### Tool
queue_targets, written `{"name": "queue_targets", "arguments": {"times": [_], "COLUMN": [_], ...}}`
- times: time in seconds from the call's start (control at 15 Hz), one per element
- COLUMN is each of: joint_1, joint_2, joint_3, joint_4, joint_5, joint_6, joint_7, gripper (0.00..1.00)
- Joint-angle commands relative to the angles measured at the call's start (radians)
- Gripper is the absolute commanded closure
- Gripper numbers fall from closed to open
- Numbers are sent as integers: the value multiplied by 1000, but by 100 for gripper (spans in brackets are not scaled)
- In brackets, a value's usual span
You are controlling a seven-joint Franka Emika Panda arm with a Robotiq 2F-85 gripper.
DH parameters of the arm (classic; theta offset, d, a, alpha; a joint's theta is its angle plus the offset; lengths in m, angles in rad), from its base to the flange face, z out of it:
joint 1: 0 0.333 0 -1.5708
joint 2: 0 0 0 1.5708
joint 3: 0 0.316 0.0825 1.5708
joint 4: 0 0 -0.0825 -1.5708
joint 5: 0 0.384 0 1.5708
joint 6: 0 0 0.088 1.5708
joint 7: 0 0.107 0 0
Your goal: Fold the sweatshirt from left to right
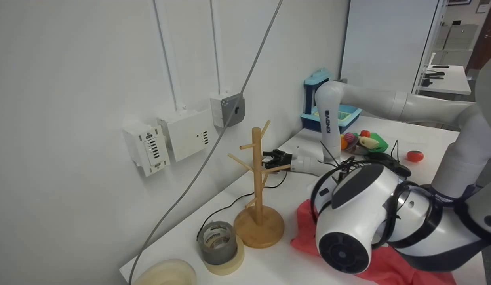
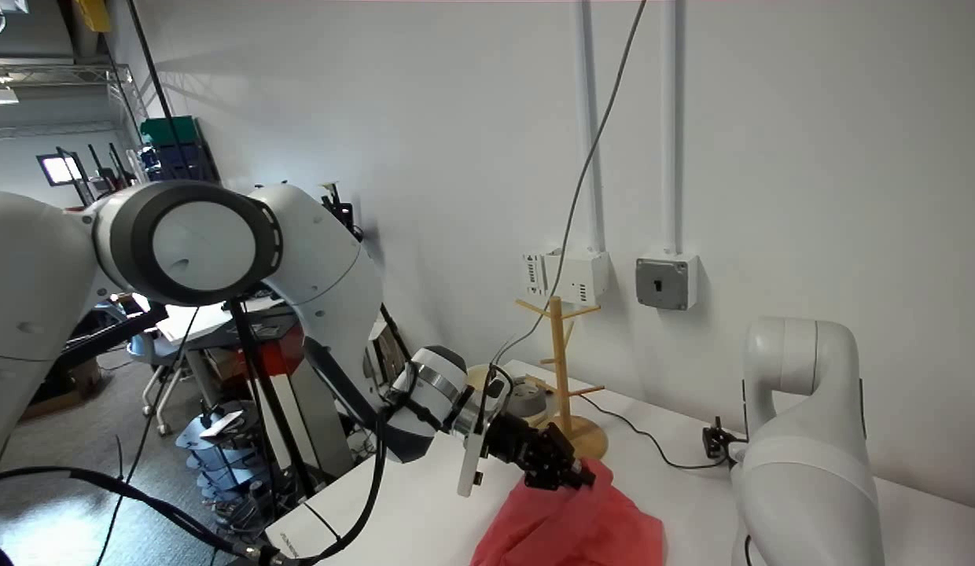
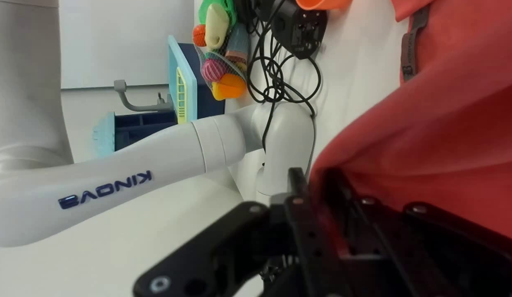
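White arm (image 2: 330,267) comes in over the bench (image 2: 424,519), elbow raised, forearm dropping steeply, wrist slanting down so the gripper (image 2: 579,476) points into the coral-red sweatshirt (image 2: 574,531). It's clamped on a fold; cloth peaks there, the rest lies rumpled on the benchtop. Just beside: wooden mug tree (image 1: 257,178), then stacked tape rolls (image 1: 217,252). Grey Kinova arm's (image 1: 419,107) farther along, w/ a net bag of toys (image 3: 214,69) nr it. From where I am, wall's (image 2: 456,118) white w/ elec. boxes (image 1: 188,136) & conduit (image 2: 668,141); shiny grey floor (image 2: 63,464) past the bench edge.
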Motion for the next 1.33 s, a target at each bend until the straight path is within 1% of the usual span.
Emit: {"name": "queue_targets", "arguments": {"times": [0.0,0.2,0.27,0.4,0.47,0.53,0.67,0.87,1.27], "joint_1": [-34,-36,-41,-60,-80,-97,-134,-178,-247], "joint_2": [50,66,70,73,69,65,63,66,81], "joint_3": [33,33,37,54,73,86,111,127,132], "joint_4": [59,76,81,84,78,73,66,63,50], "joint_5": [-27,-39,-34,-13,14,27,45,84,250], "joint_6": [-32,-24,-14,22,54,88,191,345,637], "joint_7": [98,163,175,170,131,104,67,-7,-249], "gripper": [47,25,16,3,0,0,0,0,0]}}
